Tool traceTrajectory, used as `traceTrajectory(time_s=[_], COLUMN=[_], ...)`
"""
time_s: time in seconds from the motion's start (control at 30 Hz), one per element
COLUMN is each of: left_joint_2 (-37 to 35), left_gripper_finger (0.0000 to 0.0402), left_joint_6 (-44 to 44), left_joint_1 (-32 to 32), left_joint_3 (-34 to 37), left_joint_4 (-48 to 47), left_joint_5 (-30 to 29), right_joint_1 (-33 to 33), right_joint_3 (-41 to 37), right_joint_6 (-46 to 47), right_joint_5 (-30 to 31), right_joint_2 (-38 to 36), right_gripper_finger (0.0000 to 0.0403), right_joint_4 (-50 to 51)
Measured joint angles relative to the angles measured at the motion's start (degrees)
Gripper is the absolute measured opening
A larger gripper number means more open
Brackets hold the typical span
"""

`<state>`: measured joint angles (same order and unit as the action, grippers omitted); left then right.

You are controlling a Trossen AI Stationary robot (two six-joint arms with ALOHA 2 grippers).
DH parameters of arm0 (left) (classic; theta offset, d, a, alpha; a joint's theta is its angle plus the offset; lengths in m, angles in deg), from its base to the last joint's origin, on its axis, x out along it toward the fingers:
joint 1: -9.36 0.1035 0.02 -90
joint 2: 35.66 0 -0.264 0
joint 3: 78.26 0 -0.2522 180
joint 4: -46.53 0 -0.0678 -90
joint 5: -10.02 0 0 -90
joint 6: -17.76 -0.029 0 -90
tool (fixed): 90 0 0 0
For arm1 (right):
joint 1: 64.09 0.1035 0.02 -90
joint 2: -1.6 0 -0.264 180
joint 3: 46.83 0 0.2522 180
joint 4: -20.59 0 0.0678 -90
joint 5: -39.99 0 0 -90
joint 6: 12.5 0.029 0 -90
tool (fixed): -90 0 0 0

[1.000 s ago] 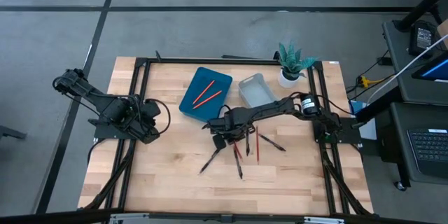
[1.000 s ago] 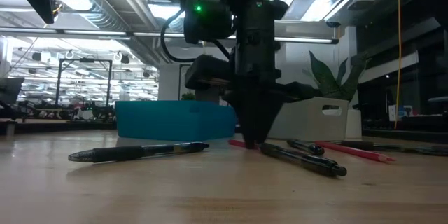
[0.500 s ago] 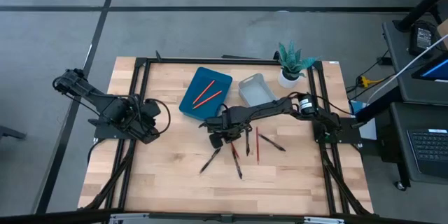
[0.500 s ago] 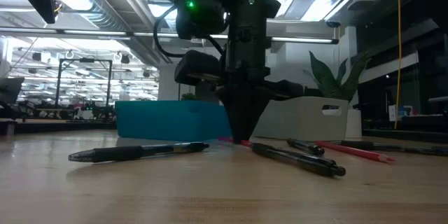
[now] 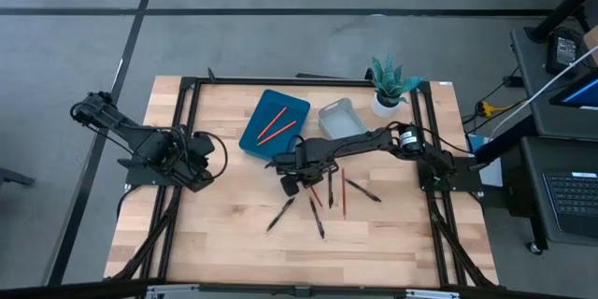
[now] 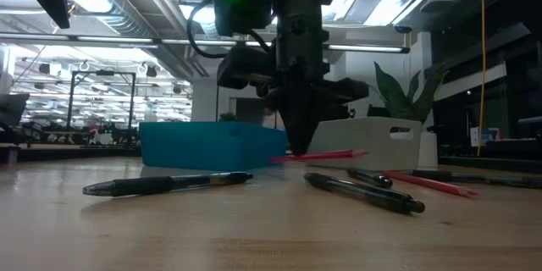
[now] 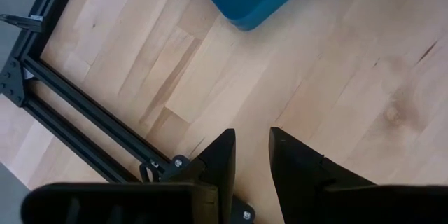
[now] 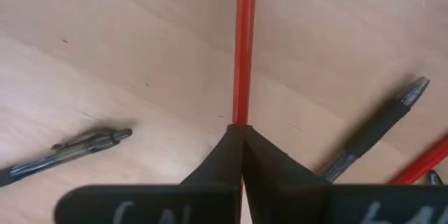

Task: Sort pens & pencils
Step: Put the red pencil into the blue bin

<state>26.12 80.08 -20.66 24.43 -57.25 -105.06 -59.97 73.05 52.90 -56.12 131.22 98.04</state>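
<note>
My right gripper (image 6: 298,149) (image 5: 291,185) hangs over the table's middle, pointing down and shut on a red pencil (image 6: 332,156) (image 8: 243,49). Another red pencil (image 5: 343,194) lies flat on the wood nearby. Black pens (image 5: 280,213) (image 5: 319,223) (image 5: 365,190) lie scattered around it. The blue tray (image 5: 252,135) holds two pencils (image 5: 275,126). My left gripper (image 7: 250,161) (image 5: 200,164) waits open over the table's left side, holding nothing. My right gripper pinches the red pencil's shaft (image 8: 241,115) between its two fingertips, near one end of it. The fingers come from above, pointing down, and lie across the pencil. The pencil hangs about level, lifted clear of the table.
A grey tray (image 5: 342,120) stands right of the blue one. A potted plant (image 5: 389,82) sits at the far right. A black frame (image 5: 187,103) runs along the table's sides. Bare wood lies toward the near edge.
My right gripper has shut on the red pencil and risen, drifting slightly toward the blue tray. The pencil, which lay on the table, now hangs level and clear of it. The pens have stayed where they were.
</note>
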Motion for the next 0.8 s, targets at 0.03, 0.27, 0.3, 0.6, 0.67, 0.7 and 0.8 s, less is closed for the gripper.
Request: traceTrajectory(time_s=[0.03,0.27,0.3,0.6,0.67,0.7,0.8], left_joint_2=[0.0,0.0,0.0,0.0,0.0,0.0,0.0], left_gripper_finger=[0.0081,0.0081,0.0081,0.0081,0.0081,0.0081,0.0081], left_joint_6=[0.0,0.0,0.0,0.0,0.0,0.0,0.0], left_joint_1=[0.0,0.0,0.0,0.0,0.0,0.0,0.0], left_joint_3=[0.0,0.0,0.0,0.0,0.0,0.0,0.0], left_joint_4=[0.0,0.0,0.0,0.0,0.0,0.0,0.0], left_joint_5=[0.0,0.0,0.0,0.0,0.0,0.0,0.0], right_joint_1=[0.0,0.0,0.0,0.0,0.0,-0.1,-0.2], right_joint_3=[0.0,0.0,0.0,0.0,0.0,0.0,0.0], right_joint_6=[0.0,0.0,0.0,-1.7,-1.8,-1.8,-1.9], right_joint_5=[0.0,0.0,0.0,1.0,1.4,1.5,1.5], right_joint_2=[0.0,-0.1,-0.1,-0.2,-0.2,-0.2,-0.2], right_gripper_finger=[0.0007,0.0006,0.0007,0.0016,0.0027,0.0033,0.0053], right_joint_4=[0.0,0.0,0.1,1.3,1.7,2.0,3.7])
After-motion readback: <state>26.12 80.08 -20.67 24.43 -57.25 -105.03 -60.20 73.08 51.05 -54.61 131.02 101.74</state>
